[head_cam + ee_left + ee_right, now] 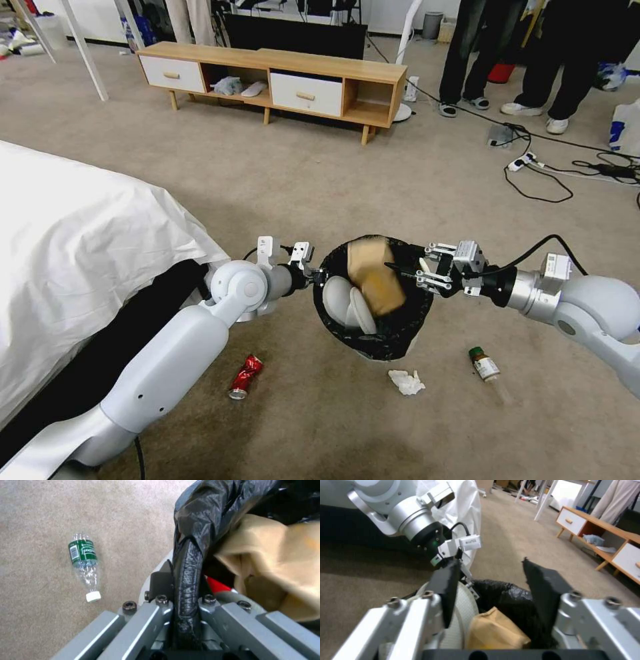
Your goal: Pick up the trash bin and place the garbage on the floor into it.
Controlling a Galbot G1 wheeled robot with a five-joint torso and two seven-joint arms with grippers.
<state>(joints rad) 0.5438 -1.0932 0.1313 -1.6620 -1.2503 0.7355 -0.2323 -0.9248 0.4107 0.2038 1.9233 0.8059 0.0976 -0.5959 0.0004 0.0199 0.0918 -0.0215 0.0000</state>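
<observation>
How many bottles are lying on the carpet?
2: a green-capped bottle on the floor beside the trash bin, under the right arm, and a green-labelled bottle near the bin's other side. More may be hidden.

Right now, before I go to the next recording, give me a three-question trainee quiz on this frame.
1. True or false: the left gripper is shut on the trash bin rim.
2. Which item sits inside the bin? A) brown paper bag B) crushed red can C) white tissue
3. Fill in: the right gripper is over the bin with its fingers ____.

Key: 1 true; 2 A; 3 open.
</observation>
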